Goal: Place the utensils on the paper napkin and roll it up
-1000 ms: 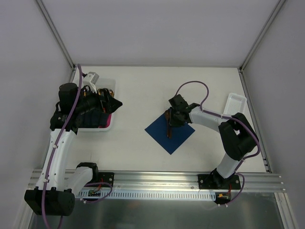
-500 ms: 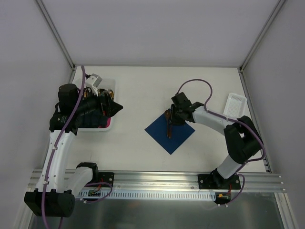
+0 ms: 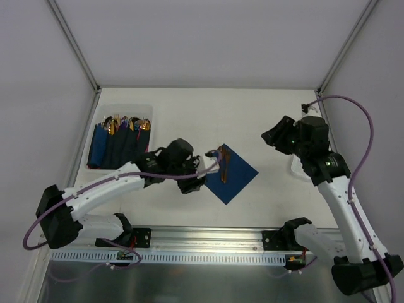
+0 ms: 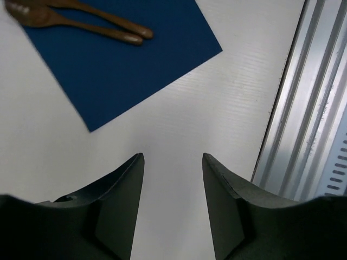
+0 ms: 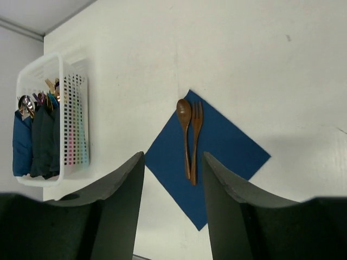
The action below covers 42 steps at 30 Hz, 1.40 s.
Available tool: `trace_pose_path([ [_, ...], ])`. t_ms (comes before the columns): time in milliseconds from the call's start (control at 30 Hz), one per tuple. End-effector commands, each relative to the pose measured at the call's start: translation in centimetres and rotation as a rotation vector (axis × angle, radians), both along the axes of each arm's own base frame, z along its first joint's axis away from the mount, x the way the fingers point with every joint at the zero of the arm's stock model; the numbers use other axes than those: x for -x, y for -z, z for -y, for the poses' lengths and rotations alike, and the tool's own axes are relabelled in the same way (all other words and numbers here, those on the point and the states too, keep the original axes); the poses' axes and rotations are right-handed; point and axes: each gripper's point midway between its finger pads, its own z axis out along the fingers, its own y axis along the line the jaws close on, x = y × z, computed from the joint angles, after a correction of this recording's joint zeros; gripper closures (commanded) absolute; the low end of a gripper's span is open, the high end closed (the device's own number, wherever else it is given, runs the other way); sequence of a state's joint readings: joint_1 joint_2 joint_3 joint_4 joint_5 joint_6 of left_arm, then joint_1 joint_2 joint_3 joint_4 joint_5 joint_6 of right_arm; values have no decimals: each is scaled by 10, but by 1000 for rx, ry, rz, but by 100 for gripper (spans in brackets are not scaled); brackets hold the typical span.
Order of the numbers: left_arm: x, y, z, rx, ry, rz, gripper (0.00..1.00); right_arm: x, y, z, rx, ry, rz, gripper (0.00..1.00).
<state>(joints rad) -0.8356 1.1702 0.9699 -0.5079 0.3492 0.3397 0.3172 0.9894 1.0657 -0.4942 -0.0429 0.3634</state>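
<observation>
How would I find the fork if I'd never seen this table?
On the white table lies a dark blue napkin, turned like a diamond. Two brown wooden utensils lie side by side on it; the fork is the one with prongs, nearer the napkin's middle than the round-bowled spoon.

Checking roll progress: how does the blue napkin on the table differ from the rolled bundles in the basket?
The dark navy square paper napkin lies spread flat on the white table; the dark rolled napkin bundles sit packed in the white perforated plastic basket. On the napkin the brown wooden spoon and fork lie fully exposed; the bundles show only utensil heads at one end. Shared: dark colour, each with cutlery.
</observation>
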Motion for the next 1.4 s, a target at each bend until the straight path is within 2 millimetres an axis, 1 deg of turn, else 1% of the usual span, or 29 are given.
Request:
trace_pose_path([
  [0,-12,18,21,-98,41,179,53,38,21,24,26,12,-90,51],
  [33,-5,35,32,-146,90,189,53,43,23,27,24,15,-94,50],
  [67,-4,40,40,-149,110,193,53,46,26,29,27,21,-99,50],
  [100,-6,50,53,-151,124,187,53,53,33,34,29,34,-111,49],
  [133,-1,55,62,-138,154,177,54,55,36,36,27,40,-114,49],
  [167,1,58,69,-130,169,173,57,57,40,38,25,47,-118,49],
  [200,1,66,78,-133,186,162,59,58,43,40,22,59,-120,49],
  [300,4,69,102,-87,232,171,59,62,49,44,29,70,-123,48],
  [333,4,77,109,-87,241,168,59,62,49,45,33,70,-120,48],
  [367,7,76,117,-73,263,166,59,61,49,45,37,72,-121,47],
  [400,9,80,121,-74,280,161,59,60,50,46,43,70,-122,46],
  [433,10,88,123,-87,294,156,59,60,51,47,46,68,-124,46],
  [500,13,90,133,-73,322,151,58,58,52,47,53,64,-132,45],
  [600,15,89,141,-59,341,139,58,56,52,50,61,71,-131,44],
  [700,22,92,146,-52,368,116,57,55,54,52,64,71,-139,41],
  [767,27,98,147,-58,387,102,57,55,55,53,69,70,-139,40],
  [967,36,108,145,-74,427,86,57,53,58,55,66,70,-154,39],
  [1200,44,114,142,-82,446,62,59,54,62,56,59,68,-164,38],
  [1367,49,119,140,-90,460,48,63,55,66,56,51,66,-177,38],
])
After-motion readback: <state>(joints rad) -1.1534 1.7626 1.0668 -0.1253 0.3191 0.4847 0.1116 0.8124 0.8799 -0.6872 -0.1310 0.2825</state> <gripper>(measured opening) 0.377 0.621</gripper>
